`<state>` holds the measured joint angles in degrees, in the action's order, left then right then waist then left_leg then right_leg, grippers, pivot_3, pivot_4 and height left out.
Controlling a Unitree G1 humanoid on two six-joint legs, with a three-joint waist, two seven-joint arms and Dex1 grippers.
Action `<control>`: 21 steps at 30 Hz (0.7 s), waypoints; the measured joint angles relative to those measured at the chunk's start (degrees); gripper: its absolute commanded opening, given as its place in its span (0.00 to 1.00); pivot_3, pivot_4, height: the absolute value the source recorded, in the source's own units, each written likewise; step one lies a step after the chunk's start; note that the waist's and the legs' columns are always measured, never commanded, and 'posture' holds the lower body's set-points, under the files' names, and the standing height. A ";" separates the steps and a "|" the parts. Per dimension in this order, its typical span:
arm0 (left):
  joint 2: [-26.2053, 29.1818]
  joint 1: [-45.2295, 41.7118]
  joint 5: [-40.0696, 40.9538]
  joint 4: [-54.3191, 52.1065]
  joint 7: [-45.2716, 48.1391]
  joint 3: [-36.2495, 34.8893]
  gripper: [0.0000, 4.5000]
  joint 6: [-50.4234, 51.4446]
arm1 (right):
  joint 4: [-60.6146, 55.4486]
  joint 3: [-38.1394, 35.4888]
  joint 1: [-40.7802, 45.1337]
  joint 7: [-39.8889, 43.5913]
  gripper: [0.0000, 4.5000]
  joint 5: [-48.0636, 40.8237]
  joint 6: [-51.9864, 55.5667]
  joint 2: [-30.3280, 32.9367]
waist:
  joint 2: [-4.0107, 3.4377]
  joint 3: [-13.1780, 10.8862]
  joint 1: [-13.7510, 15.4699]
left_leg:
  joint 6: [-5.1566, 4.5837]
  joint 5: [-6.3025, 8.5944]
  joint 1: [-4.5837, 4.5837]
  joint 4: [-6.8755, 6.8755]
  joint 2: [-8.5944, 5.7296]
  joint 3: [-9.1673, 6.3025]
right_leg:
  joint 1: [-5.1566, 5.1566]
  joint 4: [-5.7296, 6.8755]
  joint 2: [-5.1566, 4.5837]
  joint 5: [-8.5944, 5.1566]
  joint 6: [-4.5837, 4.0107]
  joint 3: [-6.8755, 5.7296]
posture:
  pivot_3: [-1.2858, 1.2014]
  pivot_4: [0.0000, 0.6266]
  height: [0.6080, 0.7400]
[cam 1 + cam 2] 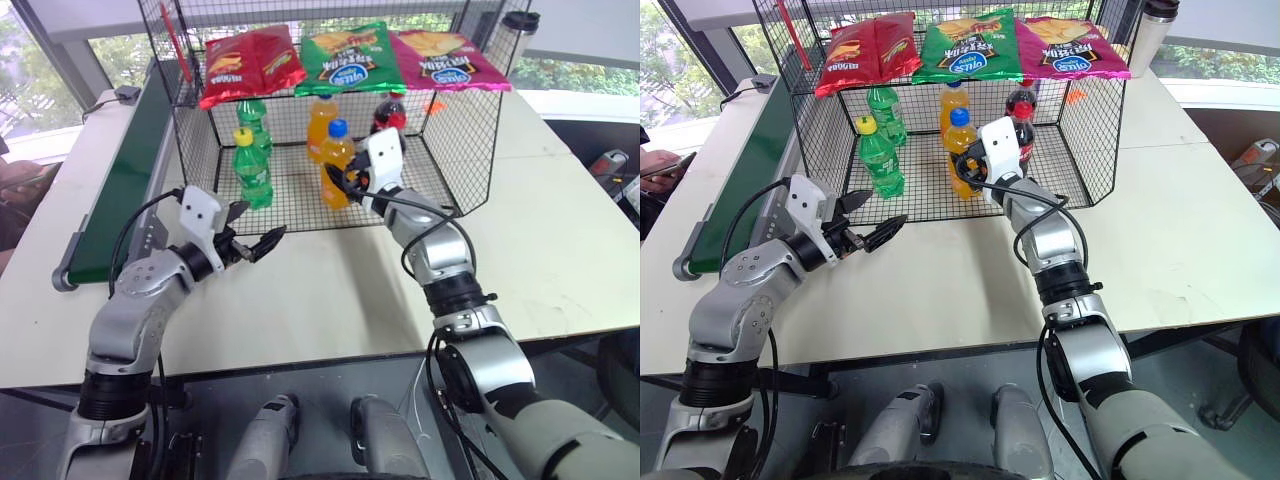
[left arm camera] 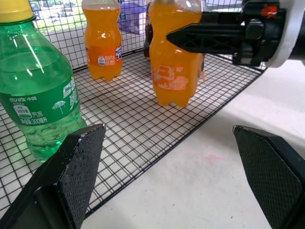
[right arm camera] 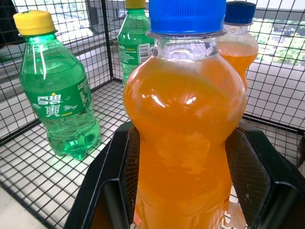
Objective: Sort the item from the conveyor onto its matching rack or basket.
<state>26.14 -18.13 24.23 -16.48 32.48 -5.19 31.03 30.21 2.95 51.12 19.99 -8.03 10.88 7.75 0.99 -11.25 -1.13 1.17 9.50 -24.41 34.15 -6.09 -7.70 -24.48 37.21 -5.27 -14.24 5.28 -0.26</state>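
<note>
I am placing the orange soda bottle [image 1: 336, 165] inside the wire cage [image 1: 455, 150]; my right fingers [image 1: 350, 182] are clenched around its body, its base at the mesh floor. Next I should probably release and withdraw carefully. My left fingers [image 1: 252, 240] are spread, holding nothing.

**Blue-capped orange soda stands inside the cage**

The orange soda bottle [image 1: 337, 165], clear plastic with a blue screw cap, stands upright on the mesh floor near the open front of the black wire cage [image 1: 460, 150], centre of the frame. The right gripper [image 1: 352, 181] has its jaws closed on the bottle's body. The dark green conveyor [image 1: 125, 180] runs along the left of the frame, its belt bare.
</note>
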 measured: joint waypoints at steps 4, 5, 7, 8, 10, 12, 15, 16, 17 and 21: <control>-0.26 0.00 0.03 -0.01 -0.13 0.46 0.99 0.00 | 4.21 -0.09 1.63 -0.17 0.45 0.45 -2.80 -1.16 | 0.00 0.00 0.00 | 0.00 0.00 0.00 0.00 0.00 0.00 | 0.00 0.00 0.01 0.00 0.00 0.01 | 0.52 0.24 0.99; -0.29 0.00 0.04 -0.01 -0.13 0.52 0.99 0.00 | 5.00 -0.11 1.82 -0.21 0.45 0.51 -3.41 -1.33 | 0.00 0.00 0.00 | 0.00 0.00 0.00 0.00 0.00 0.00 | 0.00 0.00 0.01 0.00 0.00 0.01 | 0.52 0.24 0.99; -0.30 0.00 0.05 -0.05 -0.19 0.57 1.00 0.00 | 7.86 -0.25 2.75 -0.47 0.56 0.61 -4.64 -1.75 | 0.00 0.00 0.00 | 0.01 0.00 0.00 0.00 0.00 0.00 | 0.00 0.00 0.02 0.00 0.00 0.02 | 0.52 0.24 0.99; -0.32 0.00 0.06 -0.10 -0.21 0.63 1.00 0.00 | 8.88 -0.27 3.07 -0.56 0.68 0.77 -5.16 -1.84 | 0.00 0.00 -0.01 | 0.01 0.00 0.00 0.00 0.00 0.00 | 0.00 0.00 0.02 0.00 -0.01 0.02 | 0.52 0.24 0.99; -0.32 0.00 0.06 -0.13 -0.27 0.88 1.00 0.00 | 10.52 -0.77 3.87 -0.61 0.89 0.93 -6.78 -2.04 | -0.01 0.00 0.00 | 0.01 -0.01 0.00 0.00 0.00 0.00 | 0.00 0.00 0.02 0.00 -0.01 0.03 | 0.52 0.24 0.99; -0.33 0.00 0.07 -0.15 -0.31 1.13 1.00 0.00 | 11.24 -1.31 5.04 -0.58 0.99 0.98 -8.13 -2.04 | -0.01 0.00 -0.01 | 0.01 -0.01 0.01 0.00 0.00 0.00 | 0.00 0.01 0.03 0.01 -0.01 0.03 | 0.52 0.24 0.99; -0.33 0.00 0.09 -0.17 -0.41 1.15 1.00 0.00 | 11.56 -1.54 5.90 -0.49 0.99 1.06 -9.19 -2.05 | -0.01 0.01 -0.02 | 0.01 -0.01 0.03 0.00 0.02 0.00 | 0.00 0.02 0.05 0.01 -0.01 0.03 | 0.52 0.24 0.99; -0.33 0.00 0.09 -0.18 -0.43 1.15 1.00 0.00 | 11.58 -1.54 5.89 -0.46 0.99 1.08 -9.26 -2.05 | -0.02 0.01 -0.02 | 0.01 -0.01 0.03 0.00 0.02 0.00 | 0.00 0.02 0.05 0.01 -0.01 0.04 | 0.52 0.24 0.99; -0.33 0.00 0.09 -0.20 -0.44 1.15 1.00 0.00 | 11.58 -1.53 5.87 -0.44 0.99 1.09 -9.26 -2.06 | -0.02 0.01 -0.02 | 0.02 -0.01 0.03 0.00 0.02 0.00 | 0.01 0.02 0.05 0.01 -0.02 0.04 | 0.52 0.24 0.99; -0.34 0.01 0.11 -0.21 -0.45 1.15 1.00 0.00 | 9.70 -1.46 4.75 -0.08 0.99 1.09 -8.66 -2.04 | -0.02 0.01 -0.01 | 0.02 -0.01 0.03 0.00 0.02 0.00 | 0.00 0.02 0.05 0.01 -0.02 0.05 | 0.52 0.24 0.99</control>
<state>25.80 -18.13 24.34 -16.70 32.04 -4.04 31.04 39.91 1.49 55.87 19.92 -6.94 2.22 5.71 0.98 -11.24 -1.14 1.19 9.49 -24.38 34.15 -6.07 -7.70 -24.47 37.23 -5.21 -14.23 5.26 -0.21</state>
